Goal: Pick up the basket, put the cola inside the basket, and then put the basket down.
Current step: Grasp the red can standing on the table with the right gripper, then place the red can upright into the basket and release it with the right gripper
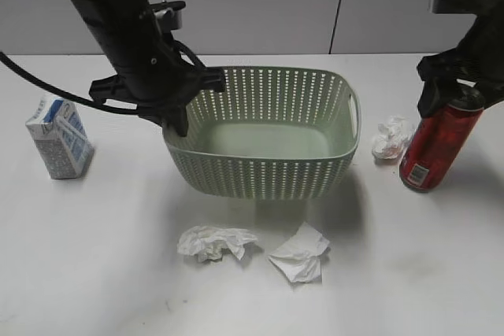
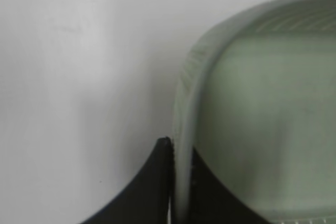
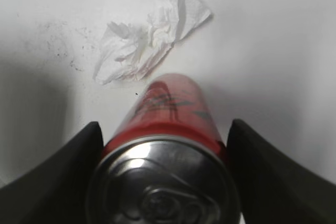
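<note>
Standing at the counter (image 1: 94,273), white surface, grey wall panels behind. Left gripper (image 1: 177,112) sits at the left rim of the basket (image 1: 268,155); in the left wrist view the jaws are closed on the basket's (image 2: 252,129) rim wall, one black finger (image 2: 142,192) outside, one inside, thin green plastic pinched between. Basket is mid-counter, pale green, slotted walls, interior bare. Its left end looks tilted up a little; cannot tell whether the base fully clears the counter.

Right gripper (image 1: 453,96) is over the top of the cola (image 1: 437,147), far right of the counter, well apart from the basket. Can leans, top toward the right. In the right wrist view the right gripper (image 3: 165,177) has its jaws at either side of the cola's (image 3: 168,124) upper end, touching or just about; silver lid and pull tab facing the camera.

Other items: blue-white carton (image 1: 59,138) at far left, upright. Two crumpled tissues in front of the basket, one left (image 1: 214,241), one right (image 1: 302,253). A third crumpled tissue (image 1: 391,138) lies between basket and can, just beside the can's base.
</note>
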